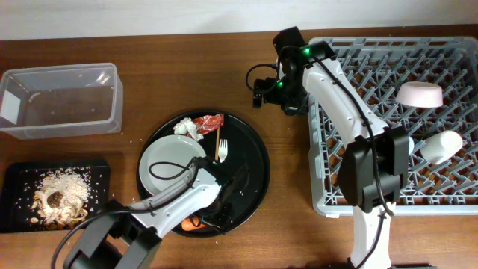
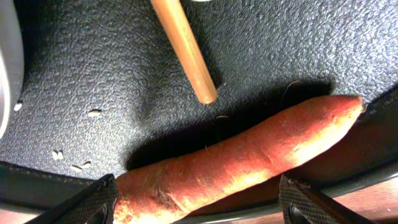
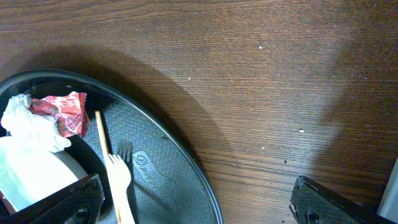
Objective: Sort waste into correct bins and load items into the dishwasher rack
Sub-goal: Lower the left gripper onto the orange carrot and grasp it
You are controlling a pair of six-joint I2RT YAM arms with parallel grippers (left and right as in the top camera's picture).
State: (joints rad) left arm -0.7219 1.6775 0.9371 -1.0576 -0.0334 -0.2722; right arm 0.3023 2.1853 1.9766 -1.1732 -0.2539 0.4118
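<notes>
My L jaws apart astride carrot [image 2: 249, 149], lying along tray [image 2: 93, 74] rim, tip right; R jaws wide above table [image 3: 261, 62].

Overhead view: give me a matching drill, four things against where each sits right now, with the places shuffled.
Things:
1. orange carrot
2. crumpled red wrapper
3. white bowl
4. beige food crumbs

Places:
A. in the large grey plastic dishwasher rack
B. beside the crumpled white paper
C. in the shallow black rectangular tray
D. at the rim of the large round black tray nearest the robot

Pairs: 1-D, 2-B, 3-A, 4-C
</notes>
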